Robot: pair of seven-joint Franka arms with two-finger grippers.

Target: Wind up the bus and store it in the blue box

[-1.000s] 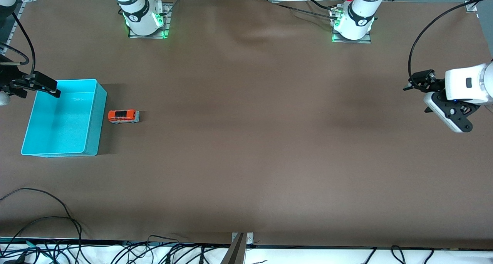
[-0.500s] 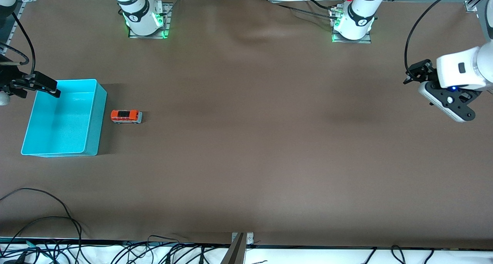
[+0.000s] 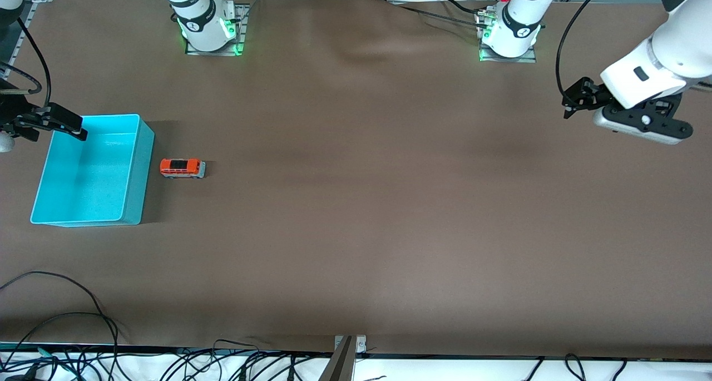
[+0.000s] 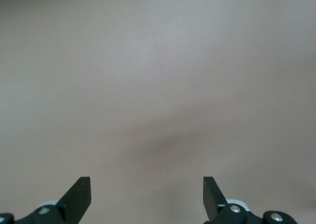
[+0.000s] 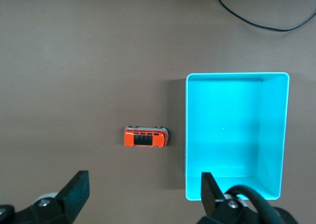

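I have the bus (image 3: pixel 182 168) sitting on its wheels on the brown table (image 3: pixel 356 214), just beside the blue box (image 3: pixel 133 169) at the box's 3 o'clock in the front view, apart from its wall, lengthwise pointing away from it. That spot suits me: now wound, the toy needs only a short lift over the near wall.

The blue box is empty as far as I can see; both the front and right wrist views show a bare floor, nothing in it.

My right gripper (image 3: pixel 58 124) hangs over the box's corner nearest its own base, at about 10 o'clock of the box, jaws spread wide and holding nothing. From its wrist camera I look straight down on both bus (image 5: pixel 145 137) and box (image 5: pixel 236 75), a good survey post.

My left gripper (image 3: pixel 578 94) is up in the air over bare table at the left arm's end, well apart from the toy, jaws wide, empty. Neither of the 2 arms is touching the bus; it rolled a little by itself, so it has already been wound, I judge.
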